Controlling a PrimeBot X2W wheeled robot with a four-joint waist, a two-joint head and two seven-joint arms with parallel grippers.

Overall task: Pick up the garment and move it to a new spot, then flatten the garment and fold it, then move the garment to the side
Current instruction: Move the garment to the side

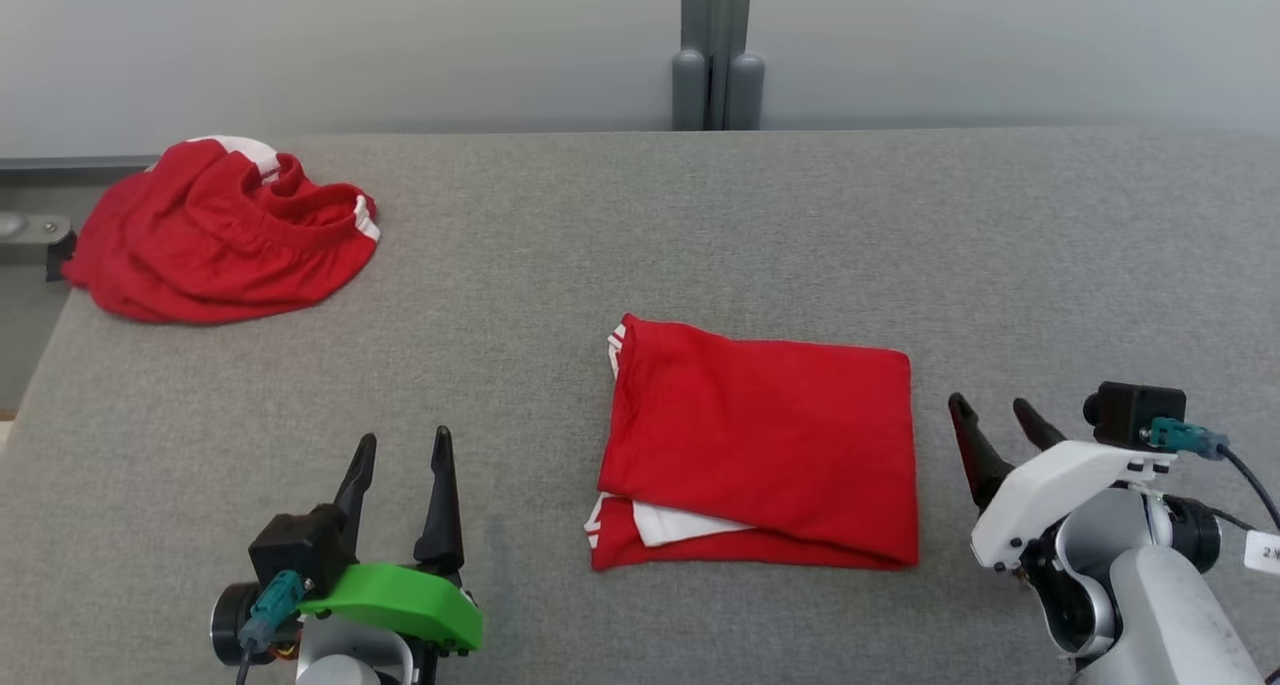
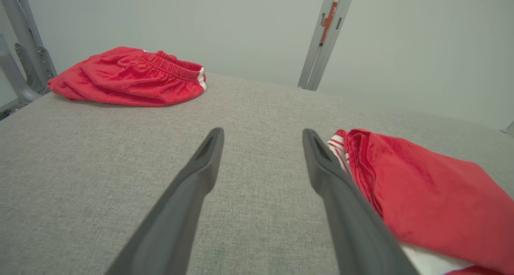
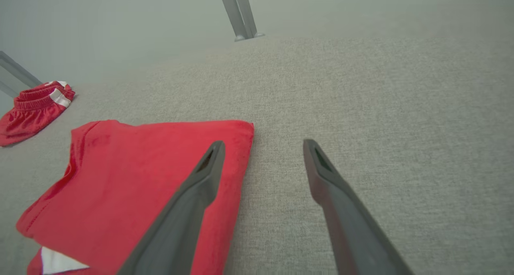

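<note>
The left tool and right tool stand wide open, empty, flanking the folded red garment near the desk's front edge without touching it. The left wrist view reveals its striped trim. Crumpled red shorts lie at the far left corner.

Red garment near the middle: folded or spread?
Folded: the red cloth garment lies as a rectangle, stacked layers visible along its left edge.

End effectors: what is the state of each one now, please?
Left end effector: open, holding nothing.
Right end effector: open, holding nothing.
</note>
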